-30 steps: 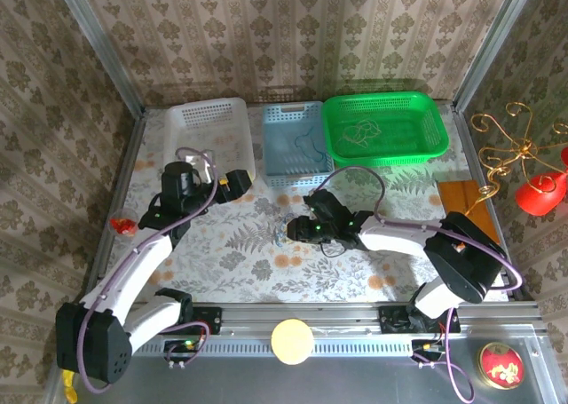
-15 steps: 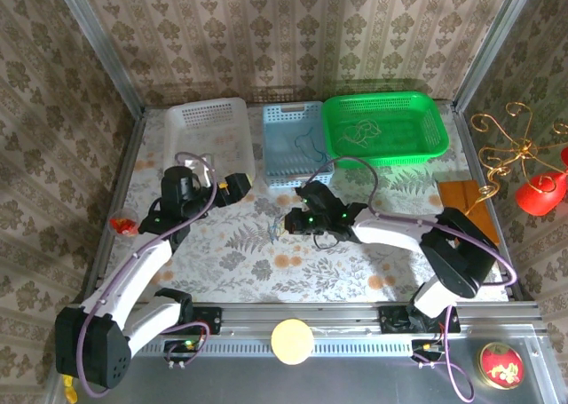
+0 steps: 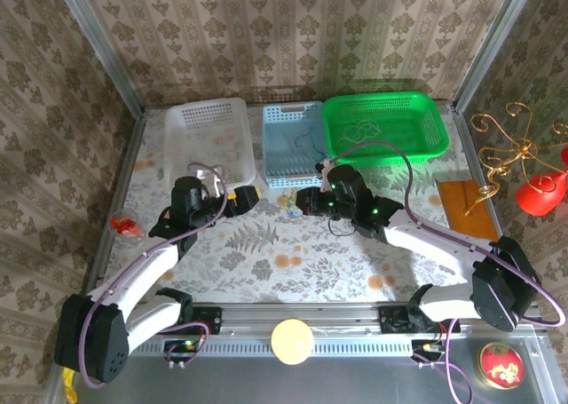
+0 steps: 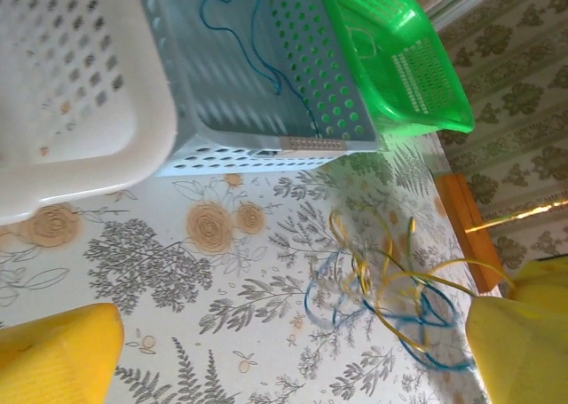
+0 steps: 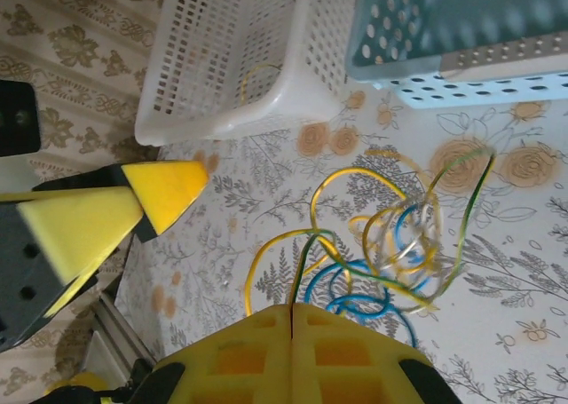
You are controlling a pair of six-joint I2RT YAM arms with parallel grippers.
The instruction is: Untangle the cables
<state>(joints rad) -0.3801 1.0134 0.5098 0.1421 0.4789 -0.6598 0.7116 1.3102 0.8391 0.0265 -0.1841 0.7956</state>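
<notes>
Your right gripper (image 5: 291, 313), faced in flat yellow, is clamped tight, with thin yellow and green strands of the cables (image 5: 390, 244) pinched in its seam. The rest of that tangle is a loose knot of slim, glossy loops in yellow, blue and a pale, near-clear tone. It hangs in the air over the floral-printed worktop (image 3: 266, 271), toward the far edge and just in front of the near wall of the blue basket (image 3: 293, 113).

Your left gripper (image 3: 243, 194), tipped in blocky yellow wedges, stands wide and holds nothing. It faces the tangle from the left.

Along the far edge sit three perforated plastic baskets: the white basket (image 3: 209, 109) with a rounded rim, the blue one with round holes, and the green basket (image 3: 383, 102) with slotted walls. A thin dark blue cord (image 4: 240, 27) curls inside the blue basket, and tan cords (image 3: 359, 130) lie in the green one.
</notes>
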